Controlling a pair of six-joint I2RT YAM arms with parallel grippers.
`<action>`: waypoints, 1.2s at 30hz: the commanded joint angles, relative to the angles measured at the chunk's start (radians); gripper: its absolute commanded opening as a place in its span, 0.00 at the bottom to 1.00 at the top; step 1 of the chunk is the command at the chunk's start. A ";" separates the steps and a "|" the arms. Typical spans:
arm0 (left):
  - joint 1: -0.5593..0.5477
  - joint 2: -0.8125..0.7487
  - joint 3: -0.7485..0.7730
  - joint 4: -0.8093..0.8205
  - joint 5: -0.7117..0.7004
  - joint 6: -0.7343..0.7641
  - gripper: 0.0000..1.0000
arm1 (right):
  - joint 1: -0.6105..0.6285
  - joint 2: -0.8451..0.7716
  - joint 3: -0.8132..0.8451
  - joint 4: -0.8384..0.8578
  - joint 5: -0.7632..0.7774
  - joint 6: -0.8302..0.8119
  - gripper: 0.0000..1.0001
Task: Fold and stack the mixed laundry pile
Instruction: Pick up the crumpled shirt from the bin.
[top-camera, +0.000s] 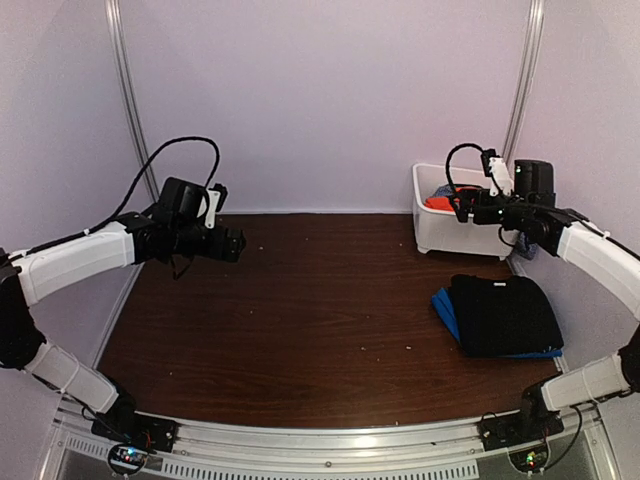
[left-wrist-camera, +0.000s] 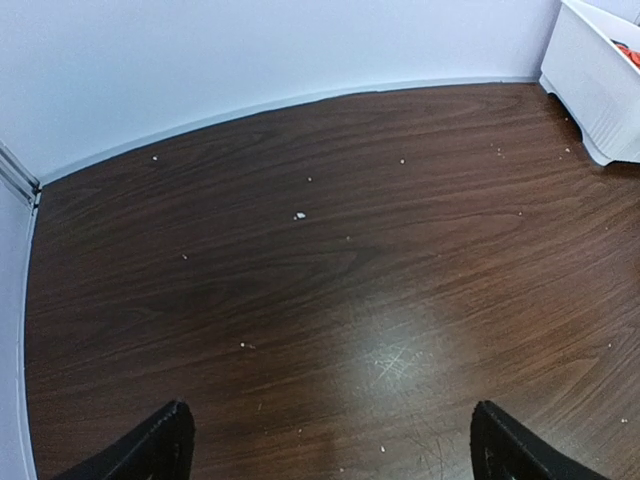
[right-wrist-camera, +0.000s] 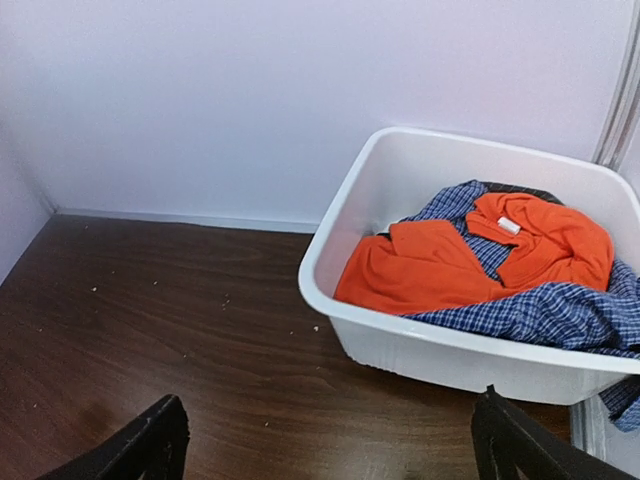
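Left claw: my left gripper (top-camera: 232, 243) hangs over the table's (top-camera: 300, 320) left side, jaws apart, empty.
Pile: orange T-shirt (right-wrist-camera: 450, 260) and check shirt (right-wrist-camera: 540, 312) lie crumpled in the tub (right-wrist-camera: 440, 355), far right corner.
Right claw: my right gripper (top-camera: 468, 208) hovers at the tub, jaws apart, holding nothing.
Stack: black piece (top-camera: 505, 312) folded on blue piece (top-camera: 445, 305), by the right edge.
Progress: I judge two pieces done, and at least two left.

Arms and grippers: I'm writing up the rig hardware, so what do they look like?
The left arm and right arm have white rounded shells, black joints and looping black cables. The left gripper and right gripper have black wedge-shaped fingers.
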 joint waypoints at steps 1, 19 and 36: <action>-0.007 0.031 0.073 0.024 -0.023 0.025 0.98 | -0.060 0.089 0.186 -0.125 0.135 -0.047 1.00; -0.009 0.145 0.144 0.006 -0.075 0.015 0.98 | -0.254 0.605 0.637 -0.399 0.353 -0.061 1.00; -0.009 0.168 0.173 -0.028 -0.124 0.002 0.98 | -0.265 0.788 0.859 -0.511 0.319 -0.058 0.00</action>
